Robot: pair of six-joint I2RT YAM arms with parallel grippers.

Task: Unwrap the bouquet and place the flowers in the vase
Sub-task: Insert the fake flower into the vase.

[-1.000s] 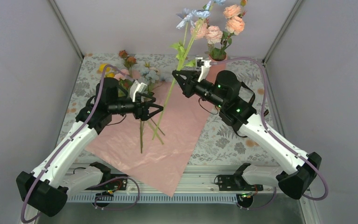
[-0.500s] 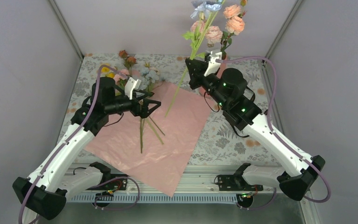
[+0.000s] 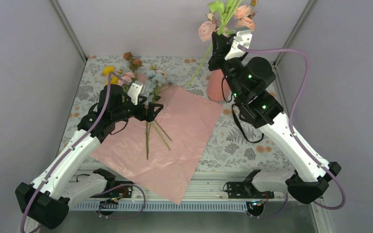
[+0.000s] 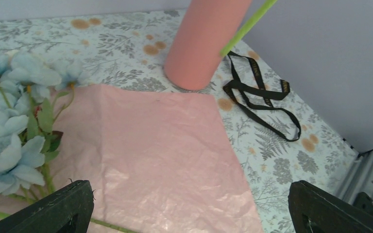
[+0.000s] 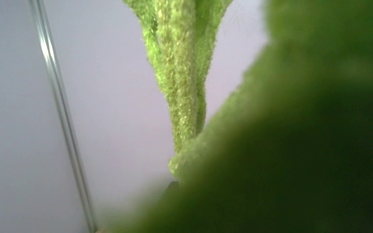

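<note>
The bouquet lies unwrapped: remaining flowers (image 3: 143, 80) rest at the far left with their stems (image 3: 148, 136) on the spread pink sheet (image 3: 175, 145). My left gripper (image 3: 150, 110) hovers open high above those stems, nothing between its fingers (image 4: 53, 213); blue blooms (image 4: 9, 121) show at its left. My right gripper (image 3: 217, 43) is shut on one green flower stem (image 3: 201, 60), held high beside the top of the salmon-pink vase (image 3: 216, 85). The stem's lower end hangs left of the vase and its bloom is cut off by the top edge. Pink roses (image 3: 206, 30) stand in the vase. A fuzzy green leaf (image 5: 296, 145) fills the right wrist view.
A black ribbon (image 4: 262, 97) lies looped on the floral tablecloth (image 3: 238, 141) right of the vase. Grey walls and metal corner posts (image 3: 68, 26) close in the back and sides. The sheet's near corner hangs over the table's front edge.
My right arm has lifted its flower up and to the right, from over the sheet to beside the vase top. My left gripper has opened wider and drifted slightly back.
</note>
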